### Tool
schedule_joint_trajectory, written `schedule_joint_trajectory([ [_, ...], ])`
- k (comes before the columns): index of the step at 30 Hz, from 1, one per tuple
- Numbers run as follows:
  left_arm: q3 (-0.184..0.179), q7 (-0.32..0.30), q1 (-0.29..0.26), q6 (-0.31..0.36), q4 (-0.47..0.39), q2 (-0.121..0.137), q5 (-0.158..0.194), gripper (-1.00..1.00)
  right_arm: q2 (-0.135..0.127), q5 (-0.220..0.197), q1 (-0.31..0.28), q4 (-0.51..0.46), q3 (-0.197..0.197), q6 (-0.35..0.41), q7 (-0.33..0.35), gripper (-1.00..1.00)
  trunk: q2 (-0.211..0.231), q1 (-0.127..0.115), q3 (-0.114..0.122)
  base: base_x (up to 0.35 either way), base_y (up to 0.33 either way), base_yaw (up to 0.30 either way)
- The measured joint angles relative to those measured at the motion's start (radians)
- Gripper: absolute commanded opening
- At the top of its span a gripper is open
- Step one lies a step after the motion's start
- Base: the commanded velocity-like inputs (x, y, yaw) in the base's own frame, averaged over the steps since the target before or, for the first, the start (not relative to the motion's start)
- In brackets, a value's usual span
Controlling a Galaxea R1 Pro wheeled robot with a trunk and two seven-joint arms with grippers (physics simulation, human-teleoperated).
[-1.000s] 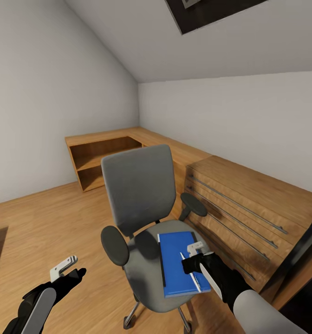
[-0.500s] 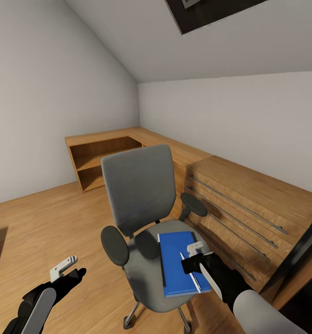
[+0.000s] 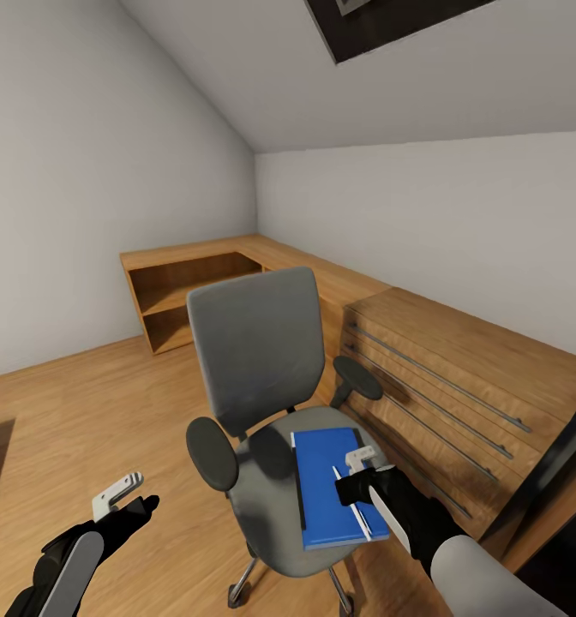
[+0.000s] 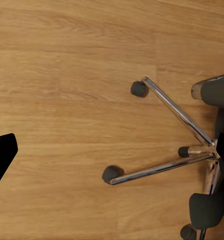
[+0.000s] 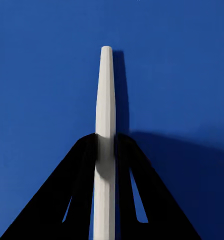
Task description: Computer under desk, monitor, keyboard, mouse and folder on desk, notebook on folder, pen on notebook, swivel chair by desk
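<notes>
Pen (image 5: 105, 125) apparently pinched; chair base (image 4: 192, 145)

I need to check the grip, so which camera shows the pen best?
The right wrist view: the white pen fills it, clamped between the right claw fingers over the blue folder. The head view shows it small.

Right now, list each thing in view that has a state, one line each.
pen: pinched between the right gripper's fingers, over the folder.
folder: lying flat on the swivel chair seat, closed.
swivel chair: upright on the oak floor, beside the oak drawers.
right gripper: shut on the pen.
left gripper: open, holding nothing, over the floor.
</notes>
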Motion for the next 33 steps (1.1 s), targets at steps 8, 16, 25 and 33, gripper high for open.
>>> schedule_joint_trajectory([
  [8,0.0,0.0,0.0,-0.001,0.001,0.0,0.0,1.0,0.0,0.0,0.0,-0.002,0.0,0.001,0.001,-1.0,0.014,-0.008,0.006,0.0,0.0,0.0],
  [16,0.001,0.003,0.001,-0.006,0.014,0.001,-0.005,1.0,-0.025,-0.009,0.001,-0.098,-0.006,0.026,0.002,-1.0,0.07,-0.038,0.031,0.0,0.0,0.0],
  [25,0.001,0.003,0.001,-0.014,0.113,0.004,-0.007,1.0,-0.096,-0.143,0.044,-0.402,-0.008,0.152,-0.007,-1.0,0.133,-0.073,0.059,0.0,0.0,0.0],
  [33,-0.001,-0.003,0.001,-0.224,0.326,0.006,-0.112,1.0,-0.122,-0.207,0.067,-0.624,-0.074,0.288,-0.014,-1.0,0.189,-0.103,0.085,0.0,0.0,0.0],
])
